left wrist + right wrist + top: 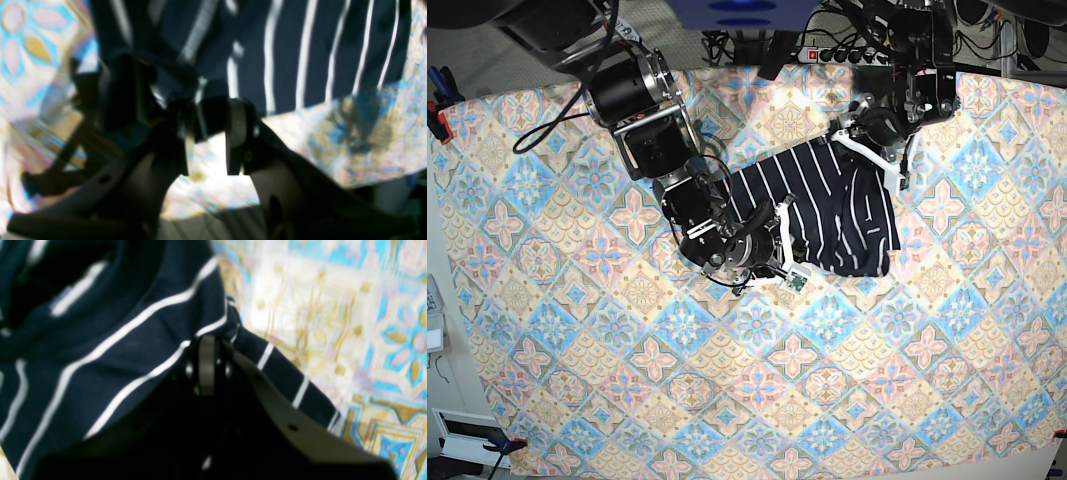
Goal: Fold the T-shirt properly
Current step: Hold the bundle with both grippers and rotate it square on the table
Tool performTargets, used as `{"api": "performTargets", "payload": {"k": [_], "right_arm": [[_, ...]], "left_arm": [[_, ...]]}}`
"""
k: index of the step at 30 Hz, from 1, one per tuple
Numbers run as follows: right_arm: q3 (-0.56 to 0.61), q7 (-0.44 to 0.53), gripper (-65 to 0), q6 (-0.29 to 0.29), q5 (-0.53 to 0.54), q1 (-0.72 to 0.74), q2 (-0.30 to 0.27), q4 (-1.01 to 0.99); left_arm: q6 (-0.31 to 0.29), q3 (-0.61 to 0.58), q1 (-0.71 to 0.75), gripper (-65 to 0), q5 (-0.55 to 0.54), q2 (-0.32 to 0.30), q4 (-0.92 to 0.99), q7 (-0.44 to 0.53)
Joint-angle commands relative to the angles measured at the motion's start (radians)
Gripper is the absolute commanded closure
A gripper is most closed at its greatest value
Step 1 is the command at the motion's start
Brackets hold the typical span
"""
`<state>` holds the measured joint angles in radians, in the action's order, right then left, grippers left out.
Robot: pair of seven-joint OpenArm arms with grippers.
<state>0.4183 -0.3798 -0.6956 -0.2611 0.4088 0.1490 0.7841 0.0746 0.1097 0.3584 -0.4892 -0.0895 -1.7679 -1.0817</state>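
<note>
While both arms reached over the tablecloth (pixel 577 330), the T-shirt (pixel 827 205) lay bunched near the far middle of the table, a dark navy cloth with thin white stripes, partly doubled over on itself and lying between the two grippers. In the base view the right gripper (pixel 779 212) met the shirt at its near left edge, and the left gripper (pixel 859 138) met it at the far right corner, just beside a fold where the stripes ran the other way. From the right wrist camera, the right gripper (pixel 206 340) had its jaws pressed together on a fold of the T-shirt (pixel 100 356), with striped cloth spilling to either side of the fingers and a hemmed edge trailing down to the right over the patterned tablecloth (pixel 333 323). From the left wrist camera, the left gripper (pixel 210 106) held its jaws a little apart, and nothing was clearly held between the fingertips (pixel 236 123); the T-shirt lay just beyond them in flat striped panels on the tablecloth (pixel 367 143). That picture was blurred, so the exact edge of the garment there could not be made out.
</note>
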Motion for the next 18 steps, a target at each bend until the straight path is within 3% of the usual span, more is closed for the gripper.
{"api": "performTargets", "payload": {"k": [1, 4, 9, 18], "right_arm": [[-0.002, 0.000, -3.1, -0.003, -0.004, 0.026, 0.008, 0.011], [-0.002, -0.003, -3.1, -0.003, -0.004, 0.022, -0.010, 0.013], [-0.005, -0.092, -3.1, -0.003, -0.005, -0.014, -0.058, 0.067], [-0.003, -0.270, -3.2, -0.003, -0.004, -0.221, -0.211, 0.512]], "left_arm": [[0.000, 0.025, -0.029, -14.8, 0.010, -0.006, 0.018, 0.013], [0.000, 0.072, -0.081, -14.8, 0.036, -0.008, 0.096, 0.015], [-0.003, 0.080, -0.166, -14.8, 0.070, -0.028, 0.188, 0.051], [-0.002, 0.029, -0.313, -14.8, 0.071, -0.051, 0.336, 0.182]]}}
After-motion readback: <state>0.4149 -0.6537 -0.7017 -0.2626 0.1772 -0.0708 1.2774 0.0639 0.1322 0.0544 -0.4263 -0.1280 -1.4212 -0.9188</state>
